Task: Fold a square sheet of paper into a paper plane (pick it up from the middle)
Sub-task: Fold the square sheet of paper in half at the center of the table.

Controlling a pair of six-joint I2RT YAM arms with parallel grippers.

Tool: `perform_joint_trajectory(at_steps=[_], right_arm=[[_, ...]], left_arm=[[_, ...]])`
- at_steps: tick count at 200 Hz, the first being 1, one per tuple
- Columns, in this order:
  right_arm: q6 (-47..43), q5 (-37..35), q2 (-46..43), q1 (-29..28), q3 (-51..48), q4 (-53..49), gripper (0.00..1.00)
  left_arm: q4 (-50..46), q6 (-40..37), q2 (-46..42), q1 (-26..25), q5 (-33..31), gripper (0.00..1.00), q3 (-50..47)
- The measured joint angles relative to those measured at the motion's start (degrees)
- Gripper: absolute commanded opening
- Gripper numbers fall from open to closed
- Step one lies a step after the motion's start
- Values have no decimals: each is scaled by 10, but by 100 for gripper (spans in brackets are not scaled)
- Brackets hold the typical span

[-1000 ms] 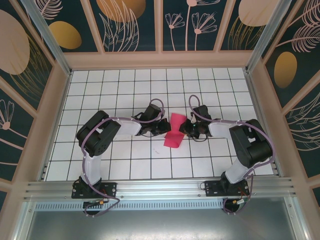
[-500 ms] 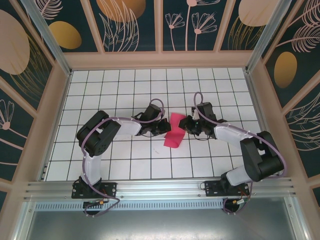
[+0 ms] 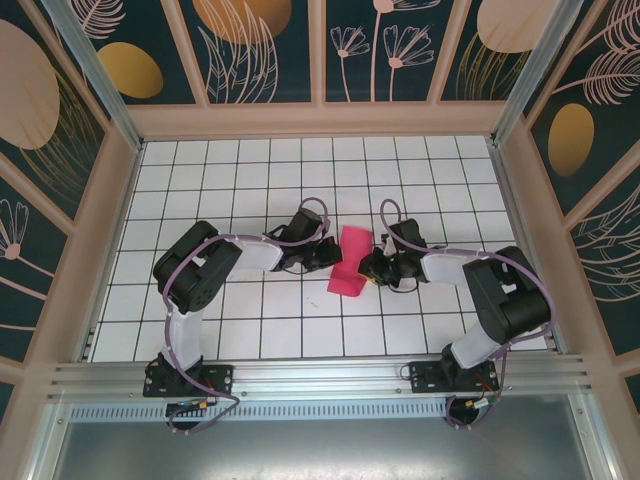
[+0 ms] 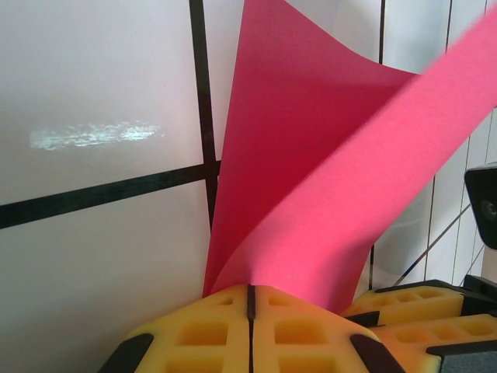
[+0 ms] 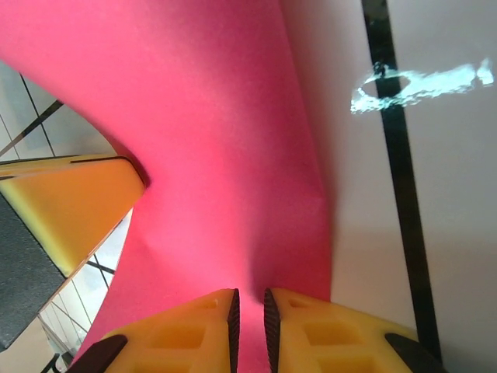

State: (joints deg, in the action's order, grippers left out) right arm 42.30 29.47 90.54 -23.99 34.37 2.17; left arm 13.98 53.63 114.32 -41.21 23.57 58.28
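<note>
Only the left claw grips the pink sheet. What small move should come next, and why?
The left claw pinches, and the right claw is part open over, the pink sheet, which bows loosely between them. Probably lower both so it lies flat for creasing.

We look down from above and behind the arm bases (image 3: 188,378) on the whole table (image 3: 200,180). Our wrist views sit very close, looking past the left gripper (image 4: 249,299) and right gripper (image 5: 248,307) at the paper (image 3: 349,267), which all three share.
</note>
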Motion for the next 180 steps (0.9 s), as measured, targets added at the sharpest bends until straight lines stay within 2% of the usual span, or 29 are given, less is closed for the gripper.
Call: perform_joint_trajectory(at_steps=[43, 94, 180], right_arm=[[0, -10, -15, -6, 1, -15, 23], [5, -1, -77, -25, -1, -14, 23], [15, 6, -27, -33, -32, 10, 22]], left_arm=[[0, 0, 0, 0, 0, 9, 0], [0, 0, 0, 0, 0, 9, 0], [2, 0, 1, 0, 0, 9, 0]])
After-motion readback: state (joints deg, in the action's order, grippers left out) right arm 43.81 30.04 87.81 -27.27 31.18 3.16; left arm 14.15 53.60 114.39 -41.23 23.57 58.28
